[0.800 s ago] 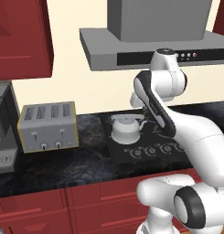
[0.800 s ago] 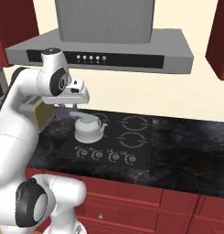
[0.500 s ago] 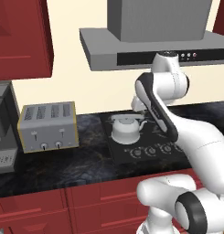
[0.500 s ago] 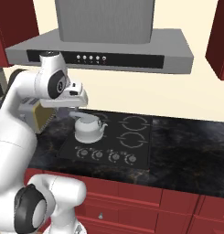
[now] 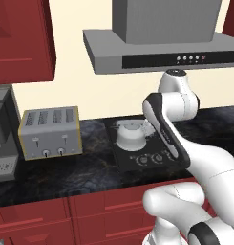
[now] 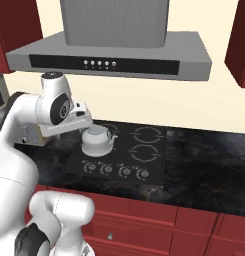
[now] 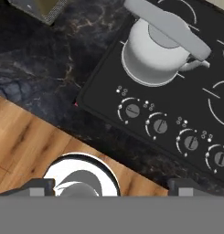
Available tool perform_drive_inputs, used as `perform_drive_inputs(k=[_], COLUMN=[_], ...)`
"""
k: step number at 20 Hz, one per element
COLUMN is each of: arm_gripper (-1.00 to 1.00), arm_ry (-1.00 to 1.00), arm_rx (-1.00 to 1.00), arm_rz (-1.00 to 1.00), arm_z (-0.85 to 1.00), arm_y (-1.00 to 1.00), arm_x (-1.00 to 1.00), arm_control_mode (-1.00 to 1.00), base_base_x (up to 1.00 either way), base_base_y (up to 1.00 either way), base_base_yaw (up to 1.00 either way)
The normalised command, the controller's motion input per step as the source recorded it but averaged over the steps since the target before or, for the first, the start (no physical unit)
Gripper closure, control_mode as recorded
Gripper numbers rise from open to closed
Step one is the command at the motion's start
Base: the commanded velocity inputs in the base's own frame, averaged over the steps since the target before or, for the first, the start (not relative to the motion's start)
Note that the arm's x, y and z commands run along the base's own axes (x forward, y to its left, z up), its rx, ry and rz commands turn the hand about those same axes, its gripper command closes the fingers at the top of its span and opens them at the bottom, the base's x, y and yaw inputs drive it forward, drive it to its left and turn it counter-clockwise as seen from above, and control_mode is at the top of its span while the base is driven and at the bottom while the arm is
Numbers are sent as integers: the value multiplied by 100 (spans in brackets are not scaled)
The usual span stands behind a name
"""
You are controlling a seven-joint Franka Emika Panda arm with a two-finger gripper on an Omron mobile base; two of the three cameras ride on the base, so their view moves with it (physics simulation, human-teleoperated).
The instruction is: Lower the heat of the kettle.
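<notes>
Your white kettle (image 7: 154, 55) on the black cooktop's (image 7: 104, 91) front-left burner, four knobs (image 7: 132, 110) in front, silver toaster (image 5: 50, 132) on the dark tabletop (image 5: 92, 165) left, your pincer (image 7: 111, 186) spread, holding nothing.

The kettle (image 6: 97, 141) sits on the cooktop's (image 6: 154, 165) left burner, behind four knobs (image 7: 132, 110), toaster (image 5: 50, 132) further left.

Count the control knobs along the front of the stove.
4. The knobs sit in one row along the cooktop's front edge: the first in front of the kettle, then the second, third and fourth toward the far side.
</notes>
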Motion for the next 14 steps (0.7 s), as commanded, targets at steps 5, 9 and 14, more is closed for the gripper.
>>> perform_drive_inputs(k=[5,9,14], arm_gripper=[-100,-100,-100], arm_ry=[0,3,9], arm_rx=[-18,-5,0], arm_rz=[9,0,0], arm_z=[-35,-38,-44], arm_y=[28,3,-4], arm_x=[0,0,0], arm_control_mode=[-100,-100,-100], base_base_x=[0,0,0], base_base_y=[0,0,0], base_base_yaw=[0,0,0])
